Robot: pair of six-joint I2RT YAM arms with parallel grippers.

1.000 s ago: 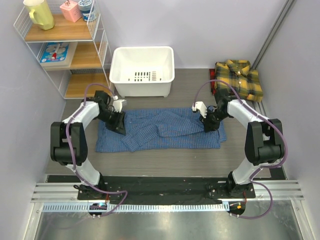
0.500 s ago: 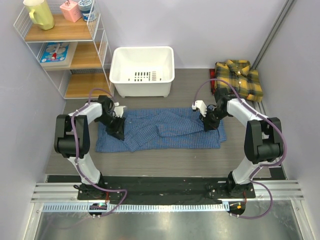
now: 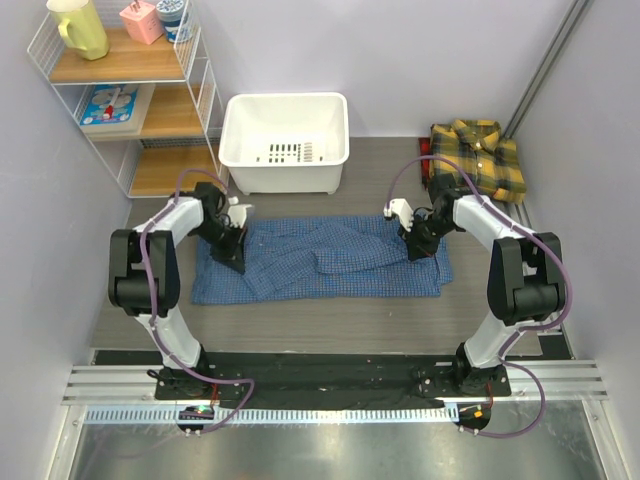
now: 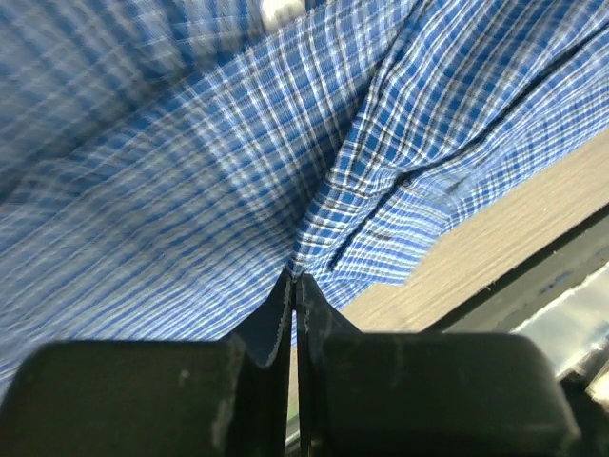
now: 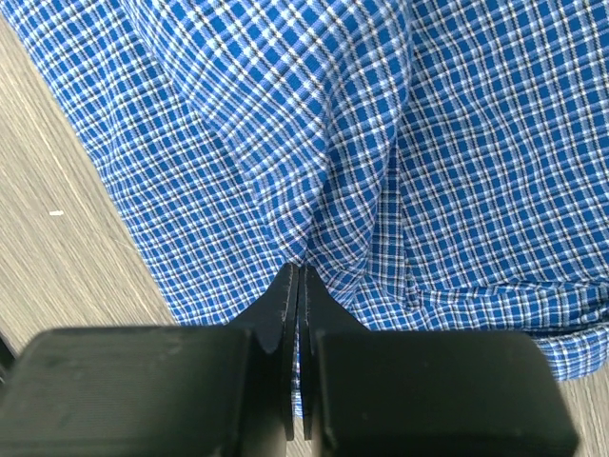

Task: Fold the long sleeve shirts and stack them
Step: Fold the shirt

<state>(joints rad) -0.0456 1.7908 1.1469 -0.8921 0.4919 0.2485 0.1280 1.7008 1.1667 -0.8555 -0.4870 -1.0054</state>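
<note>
The blue check shirt [image 3: 330, 260] lies spread flat across the middle of the table, with folds and a sleeve lying over it. My left gripper [image 3: 233, 254] is at the shirt's left part, jaws shut on a pinch of blue cloth [image 4: 314, 219] that puckers at the gripper's tips [image 4: 291, 278]. My right gripper [image 3: 415, 248] is at the shirt's right part, shut on a gathered pinch of blue cloth [image 5: 304, 209] at the tips [image 5: 298, 268]. The yellow-and-dark plaid shirt [image 3: 480, 158] lies folded at the back right, away from both grippers.
A white plastic tub [image 3: 285, 140] stands behind the blue shirt. A wire shelf rack [image 3: 125, 95] with a cup and small items is at the back left. The black rail [image 3: 330, 372] with the arm bases runs along the near edge.
My left gripper has shifted slightly over the shirt's left part, first nearer, then back again, and its arm has swung. The right arm has barely moved.
</note>
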